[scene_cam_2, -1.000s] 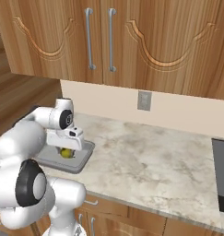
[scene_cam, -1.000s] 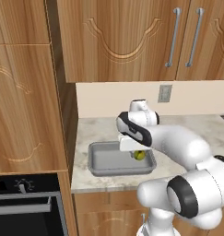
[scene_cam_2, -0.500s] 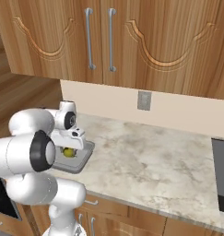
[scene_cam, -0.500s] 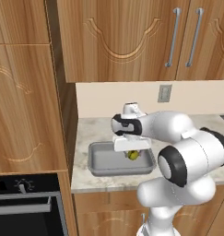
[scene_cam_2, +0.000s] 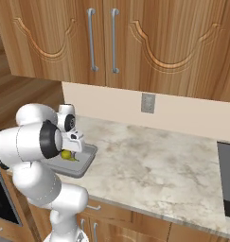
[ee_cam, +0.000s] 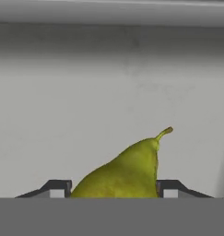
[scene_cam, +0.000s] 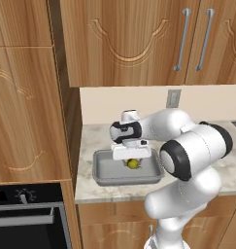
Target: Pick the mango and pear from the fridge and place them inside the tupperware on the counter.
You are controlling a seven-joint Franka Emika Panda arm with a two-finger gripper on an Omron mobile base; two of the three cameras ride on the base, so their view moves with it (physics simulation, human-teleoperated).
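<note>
The grey tupperware (scene_cam: 102, 177) sits on the marbled counter (scene_cam: 90, 192) near its left end. My gripper (scene_cam: 132, 159) points down into it, its jaws closed on the yellow-green pear (scene_cam: 133, 164). In the right base view the pear (scene_cam_2: 66, 154) hangs low over the tupperware (scene_cam_2: 83, 165) under the gripper (scene_cam_2: 71, 150). Seen from the hand, the pear (ee_cam: 122, 177) fills the gap between the fingertips of the gripper (ee_cam: 113, 189), stem up to the right, with the tupperware floor (ee_cam: 109, 92) close behind. The mango and the fridge are out of view.
A black oven (scene_cam: 27, 214) sits just left of the counter's left end, built into a tall wooden cabinet (scene_cam: 22, 97). A wall outlet (scene_cam_2: 147, 102) is on the backsplash. Wooden upper cabinets (scene_cam_2: 135, 42) hang overhead. A dark appliance edge (scene_cam_2: 227, 175) shows at the far right.
The arm's elbow has swung upwards while the hand stayed over the tupperware, a little further left and lower. The pear is still between the fingers.
</note>
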